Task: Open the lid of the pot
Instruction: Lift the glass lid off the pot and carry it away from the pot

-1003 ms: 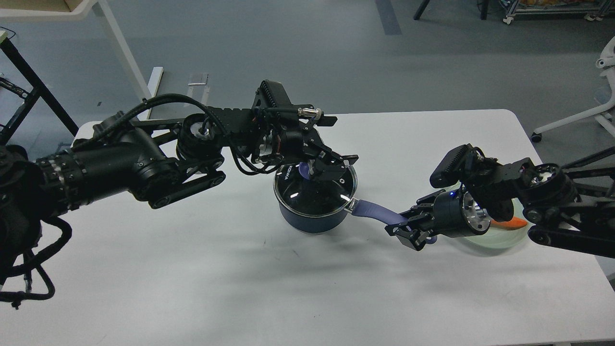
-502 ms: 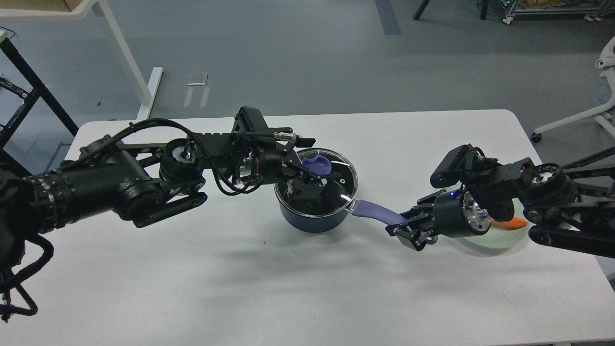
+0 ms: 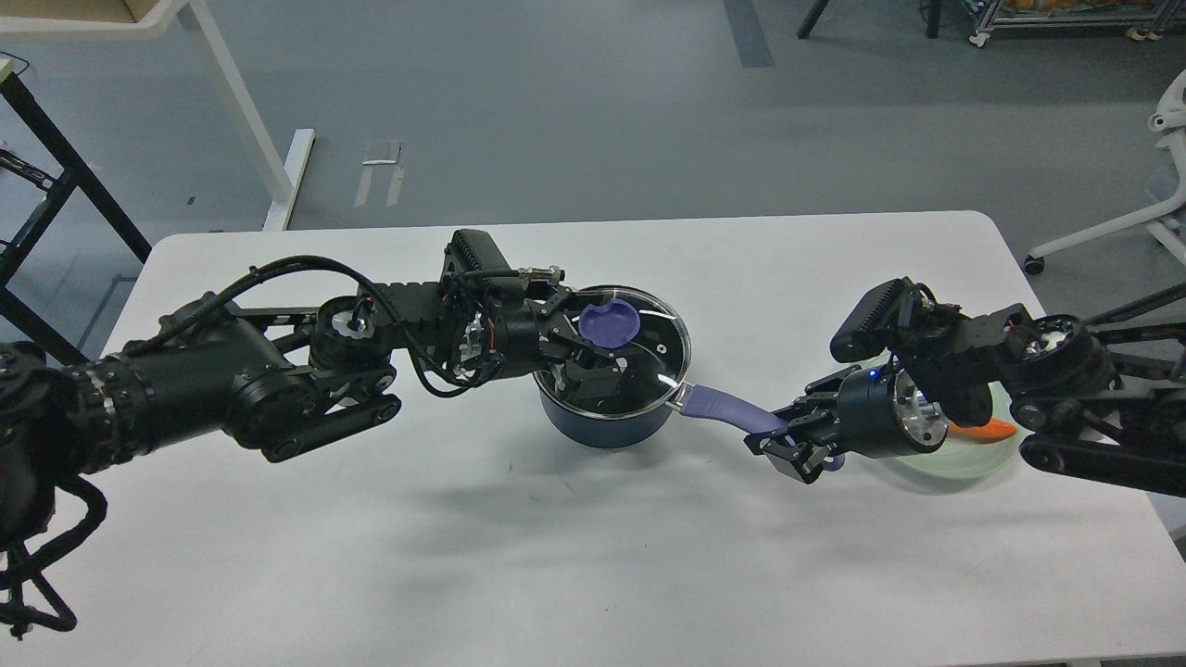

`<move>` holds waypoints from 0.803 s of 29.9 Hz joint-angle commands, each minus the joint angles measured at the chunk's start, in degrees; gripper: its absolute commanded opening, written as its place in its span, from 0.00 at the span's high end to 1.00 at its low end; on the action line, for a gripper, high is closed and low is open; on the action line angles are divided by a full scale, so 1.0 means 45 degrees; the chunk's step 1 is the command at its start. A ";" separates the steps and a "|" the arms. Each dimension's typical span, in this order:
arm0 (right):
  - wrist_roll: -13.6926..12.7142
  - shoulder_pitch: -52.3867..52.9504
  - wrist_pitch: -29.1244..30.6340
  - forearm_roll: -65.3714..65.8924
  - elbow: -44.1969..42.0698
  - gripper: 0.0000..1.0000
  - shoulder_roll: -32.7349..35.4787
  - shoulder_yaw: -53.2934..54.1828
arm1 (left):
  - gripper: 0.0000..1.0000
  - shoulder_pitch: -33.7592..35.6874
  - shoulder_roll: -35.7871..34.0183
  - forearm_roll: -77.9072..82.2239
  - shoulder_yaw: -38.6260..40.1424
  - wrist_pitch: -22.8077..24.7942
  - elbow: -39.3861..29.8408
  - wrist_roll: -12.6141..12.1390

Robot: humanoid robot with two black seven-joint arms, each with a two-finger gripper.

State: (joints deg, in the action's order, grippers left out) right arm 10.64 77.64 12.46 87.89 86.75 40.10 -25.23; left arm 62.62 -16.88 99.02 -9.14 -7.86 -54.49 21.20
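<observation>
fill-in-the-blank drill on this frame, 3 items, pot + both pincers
1. The glass lid sits on the dark ____ pot.
2. The right pincer is clamped on the pot's purple ____.
3. The left pincer reaches for the lid's purple ____.

Missing words: blue; handle; knob

White counter (image 3: 556,556) with rounded corners, soft shadows across it. Grey floor (image 3: 574,120) beyond, a darker stripe (image 3: 747,32) at far centre. White table leg (image 3: 243,111) and black frame leg (image 3: 65,157) far left. White chair base (image 3: 1126,222) far right; wheeled metal rack (image 3: 1066,17) at far right corner
</observation>
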 commanded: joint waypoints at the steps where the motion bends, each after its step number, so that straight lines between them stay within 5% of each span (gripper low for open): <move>1: 0.0000 0.0011 0.0006 -0.0001 0.0000 0.74 -0.0005 0.0001 | 0.43 -0.0028 -0.0058 -0.0012 0.0019 -0.0010 0.0000 0.0016; 7: 0.0000 0.0011 0.0006 -0.0001 0.0000 0.74 0.0014 0.0001 | 0.57 0.0089 -0.0077 -0.0013 0.0039 -0.0010 -0.0039 0.0016; 13: 0.0000 0.0031 0.0006 -0.0001 0.0000 0.74 0.0033 0.0001 | 0.59 0.0245 -0.0505 -0.0090 0.0233 -0.0010 -0.0273 0.0035; 24: 0.0000 0.0050 0.0025 -0.0001 0.0039 0.74 0.0229 -0.0038 | 0.59 0.1242 -0.4116 -0.0852 0.0059 0.0009 -0.1094 0.0016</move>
State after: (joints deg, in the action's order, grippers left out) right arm 10.63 77.79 12.55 87.89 86.86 40.97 -25.32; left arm 68.31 -30.65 95.30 -8.23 -7.92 -59.37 21.24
